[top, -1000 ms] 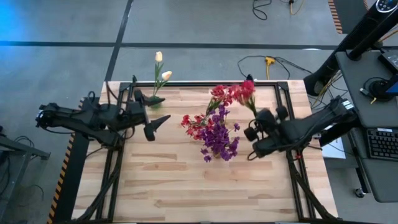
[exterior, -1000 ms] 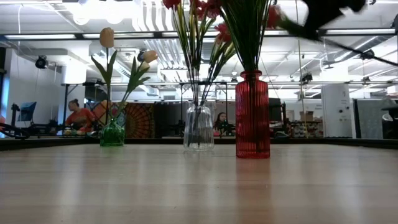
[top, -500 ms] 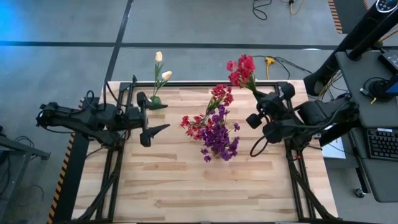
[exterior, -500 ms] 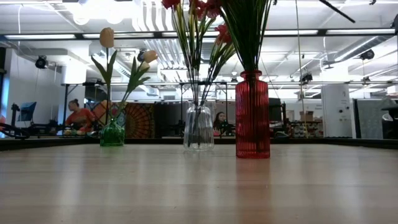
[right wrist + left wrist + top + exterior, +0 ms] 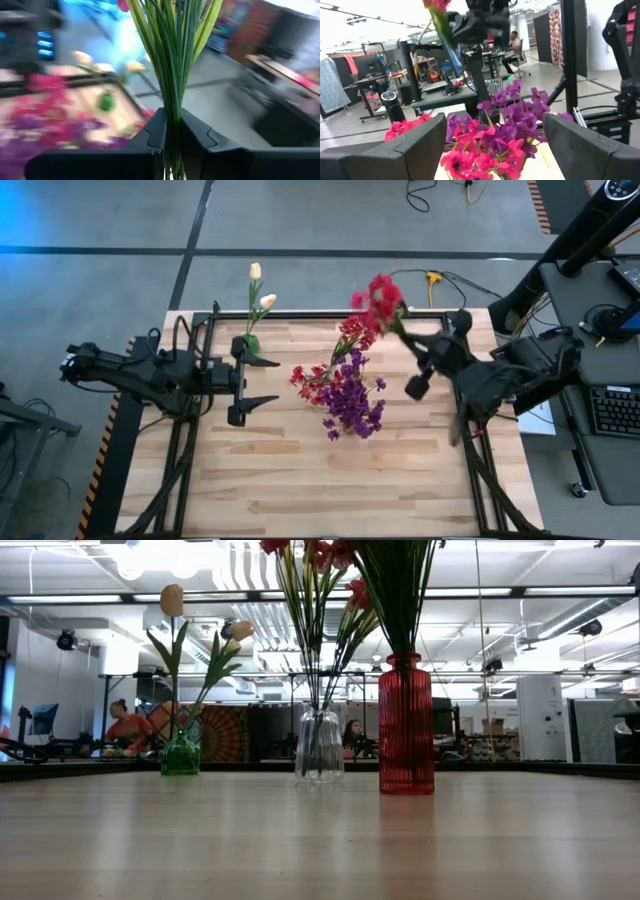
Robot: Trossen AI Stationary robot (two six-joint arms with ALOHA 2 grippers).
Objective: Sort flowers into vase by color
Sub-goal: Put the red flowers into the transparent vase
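My right gripper (image 5: 410, 340) is raised above the table's far right and shut on a red flower (image 5: 378, 298), whose blossoms point toward the far edge. At mid-table, a clear vase (image 5: 320, 755) holds red flowers (image 5: 312, 378) and a red vase (image 5: 406, 725) holds purple flowers (image 5: 352, 402). A green vase (image 5: 181, 755) with cream tulips (image 5: 260, 288) stands at the far left. My left gripper (image 5: 272, 380) hovers open and level just left of the bouquets. It faces them, and they show between its fingers (image 5: 415, 145). My right gripper pinches the red flower's bundle of green stems (image 5: 172, 112) between its two fingers (image 5: 152, 135), which lie across the stems. The stems rise past the fingers to the blossoms. The flower is lifted clear of table and vases.
Black frame rails (image 5: 455, 315) run along the table's far and side edges. Bare wood (image 5: 300, 480) fills the near half of the table. A desk with a keyboard (image 5: 615, 410) stands beyond the right edge, and people sit far behind the table (image 5: 125, 725).
My right gripper has risen high above the table with the red flower, rolling its wrist, so that the blossoms swung toward the far edge. It has left the low view's top. My left gripper has turned and swung slightly toward the near edge, staying open.
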